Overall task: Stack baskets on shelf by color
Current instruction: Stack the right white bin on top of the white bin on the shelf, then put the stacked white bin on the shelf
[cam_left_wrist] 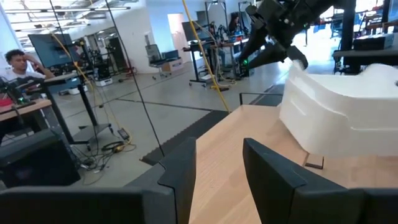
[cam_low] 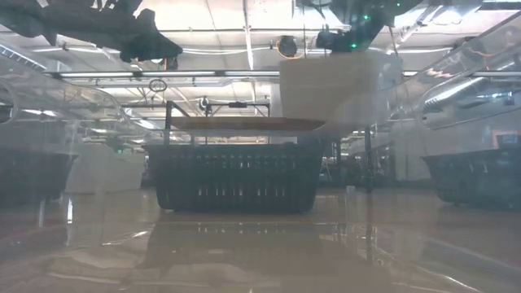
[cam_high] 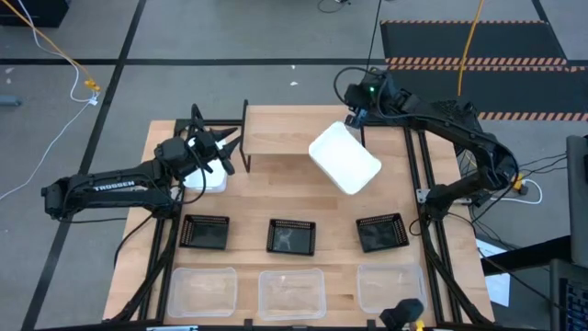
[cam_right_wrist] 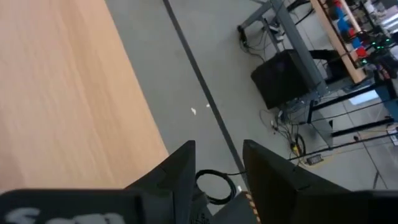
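White basket (cam_high: 344, 158) hangs tilted over the right end of the shelf (cam_high: 276, 138), its far corner by the right tool (cam_high: 360, 117); whether that tool clamps it, I cannot tell. Left tool (cam_high: 223, 152), fingers apart and empty, hovers over another white basket (cam_high: 211, 177) left of the shelf.

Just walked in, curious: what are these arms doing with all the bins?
Two robot arms are sorting bins. A white basket is askew over the right end of the shelf, the right gripper at its far edge. The left gripper hovers open over another white basket. Black baskets and clear baskets wait in rows.
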You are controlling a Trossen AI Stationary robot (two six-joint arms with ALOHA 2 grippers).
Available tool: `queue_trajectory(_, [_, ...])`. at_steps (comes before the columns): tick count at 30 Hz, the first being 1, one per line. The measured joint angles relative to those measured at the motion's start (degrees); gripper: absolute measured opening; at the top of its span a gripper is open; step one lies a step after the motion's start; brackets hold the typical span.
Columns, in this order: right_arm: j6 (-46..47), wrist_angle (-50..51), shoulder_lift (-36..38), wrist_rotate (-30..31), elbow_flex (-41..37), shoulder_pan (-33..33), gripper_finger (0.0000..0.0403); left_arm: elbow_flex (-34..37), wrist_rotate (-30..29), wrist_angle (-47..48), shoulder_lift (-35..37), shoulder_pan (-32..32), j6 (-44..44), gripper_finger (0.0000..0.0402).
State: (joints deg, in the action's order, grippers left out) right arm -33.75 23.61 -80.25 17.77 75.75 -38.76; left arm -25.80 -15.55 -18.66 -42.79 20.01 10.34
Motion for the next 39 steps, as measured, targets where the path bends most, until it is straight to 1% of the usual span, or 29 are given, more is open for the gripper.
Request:
queue_trajectory(4, [-0.26,-3.13,0.24,-0.03,0.0,0.04,0.013,0.0,0.0,-0.01,0.0,0.21,0.03,0.0136])
queue_trajectory(7, [0.13,-3.64,0.17,-0.03,0.0,-0.04,0.013,0.0,-0.03,0.08,0.0,0.68,-0.36,0.0136])
queue_trajectory(11, [0.07,-3.12,0.45,0.26,0.0,0.04,0.013,0.0,-0.03,0.53,0.0,0.83,-1.05,0.0136])
queue_trajectory(14, [-0.01,-1.47,3.17,-0.39,-0.07,0.32,0.013,0.0,-0.04,0.63,0.0,0.82,-1.06,0.0136])
queue_trajectory(17, [1.63,0.7,7.42,-5.97,-0.04,1.53,0.013,0.0,-0.04,1.25,0.0,0.98,-0.77,0.0136])
queue_trajectory(22, [7.45,9.08,13.31,-21.22,0.02,5.44,0.013,0.0,-0.67,2.36,0.0,1.01,-0.61,0.0136])
queue_trajectory(24, [7.94,14.54,14.49,-24.96,0.04,7.95,0.013,0.0,-0.95,2.36,0.0,1.01,-1.12,0.0136])
queue_trajectory(25, [7.82,17.35,14.7,-25.61,0.04,9.67,0.013,0.0,-0.96,2.37,0.0,1.01,-1.49,0.0136])
queue_trajectory(28, [7.49,24.23,14.73,-25.26,-0.06,15.79,0.013,0.0,-0.96,2.35,0.0,0.98,-2.24,0.0136])
queue_trajectory(31, [4.7,26.86,14.84,-24.7,-1.65,22.61,0.013,0.0,-0.96,2.24,0.0,0.98,-2.99,0.0136])
queue_trajectory(33, [2.26,26.99,14.94,-22.0,-3.83,27.6,0.013,0.0,-0.96,2.23,0.0,0.98,-3.01,0.0136])
queue_trajectory(35, [-1.16,27.3,15.0,-18.01,-6.42,32.66,0.013,0.0,-0.96,2.2,0.0,0.98,-2.96,0.0136])
queue_trajectory(37, [-5.78,28.06,15.04,-13.67,-9.43,37.47,0.013,0.0,-0.96,2.17,0.0,0.98,-2.51,0.0136])
queue_trajectory(39, [-9.24,28.14,14.97,-7.81,-13.02,42.38,0.013,0.0,-0.97,2.21,0.0,0.98,-2.31,0.0136])
